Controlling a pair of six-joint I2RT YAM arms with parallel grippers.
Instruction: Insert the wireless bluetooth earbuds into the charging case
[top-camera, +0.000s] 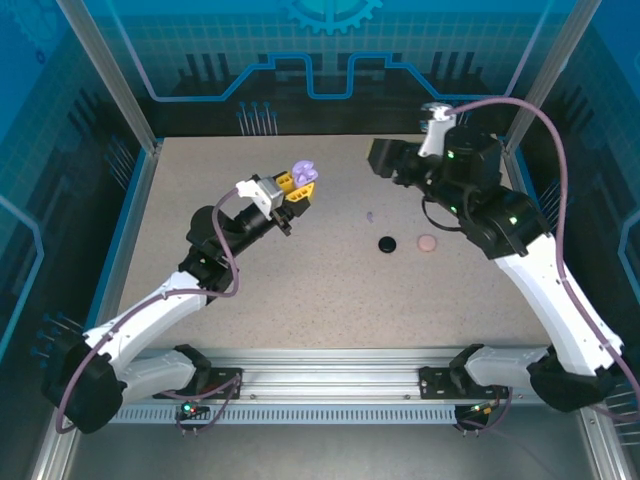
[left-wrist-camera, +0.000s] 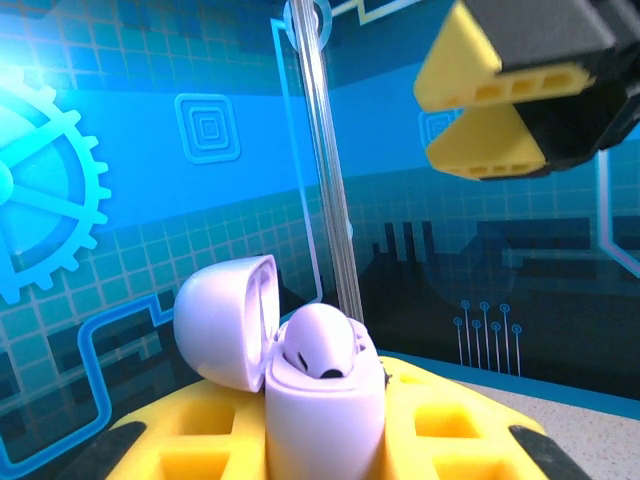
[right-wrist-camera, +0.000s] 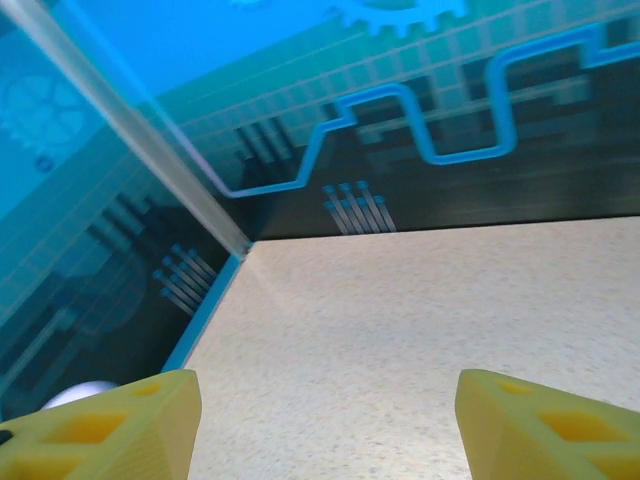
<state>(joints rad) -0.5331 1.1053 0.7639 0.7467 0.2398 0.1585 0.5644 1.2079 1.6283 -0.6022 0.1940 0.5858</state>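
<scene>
Jaws on L gripper (top-camera: 298, 188) pinch open purple case (left-wrist-camera: 325, 400), upper middle of top view. One earbud (left-wrist-camera: 318, 345) sits inside, lid (left-wrist-camera: 225, 320) tipped left. R gripper (right-wrist-camera: 327, 400), upper right, has jaws spread wide. Loose purple earbud (top-camera: 370, 215) lies mid-table (top-camera: 300, 290), near black case (top-camera: 387, 243) & pink case (top-camera: 428, 242).

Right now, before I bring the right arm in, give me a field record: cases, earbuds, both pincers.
left pincer: shut on lavender round charging case
case lid: open, seated earbud inside
right pincer: open, empty
loose: tiny lavender earbud on speckled table
other cases: black round case, pale pink round case, apart on table
</scene>
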